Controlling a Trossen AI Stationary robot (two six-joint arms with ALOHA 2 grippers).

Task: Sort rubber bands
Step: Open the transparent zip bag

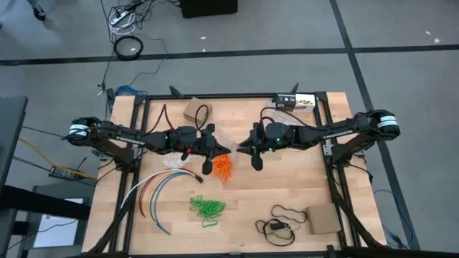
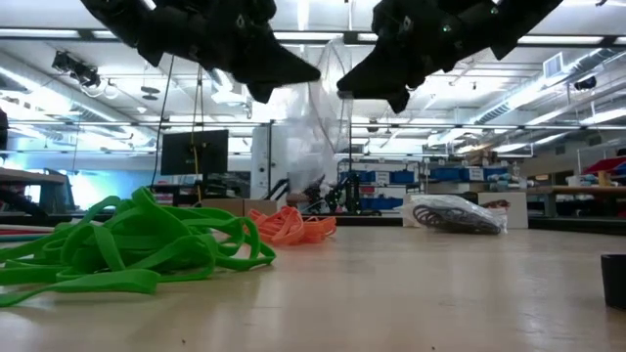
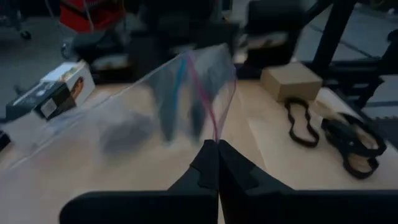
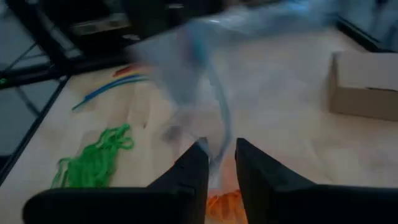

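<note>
Clear plastic bag (image 3: pixel 186 93) is hanging between both arms: the left gripper (image 3: pixel 217 163) is pinching its edge tight, the right gripper (image 4: pixel 219 163) is parted around it. Orange rubber bands (image 1: pixel 224 167) are lying underneath, green rubber bands (image 1: pixel 207 208) nearer the front; hold the mouth wide over the orange heap.

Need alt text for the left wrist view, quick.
The left claw, shut, pinches the edge of a clear plastic bag held up above the wooden table. Beyond it lie a cardboard box and black bands.
</note>
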